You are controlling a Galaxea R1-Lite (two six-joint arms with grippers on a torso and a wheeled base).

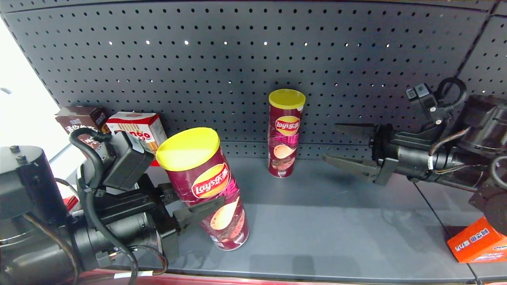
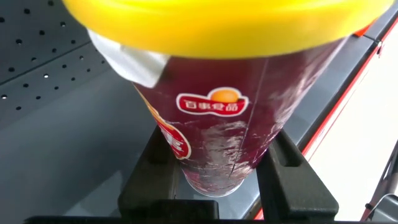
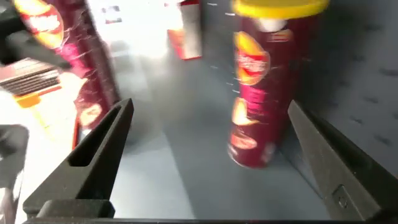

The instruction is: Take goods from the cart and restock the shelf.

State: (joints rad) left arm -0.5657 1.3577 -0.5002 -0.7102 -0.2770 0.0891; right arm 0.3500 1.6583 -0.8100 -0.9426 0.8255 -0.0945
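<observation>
Two maroon chip cans with yellow lids are on the grey shelf. The nearer can leans to the left near the shelf's front, its base on the deck; my left gripper is shut on its middle. In the left wrist view that can sits between the two fingers. The other can stands upright against the pegboard. My right gripper hangs open just to its right, level with its lower half, apart from it. The right wrist view has this can ahead of the spread jaws of the right gripper.
A brown box and a white-and-red box stand at the back left. An orange box lies at the front right. The pegboard wall closes the back. Open deck lies between the cans and to their right.
</observation>
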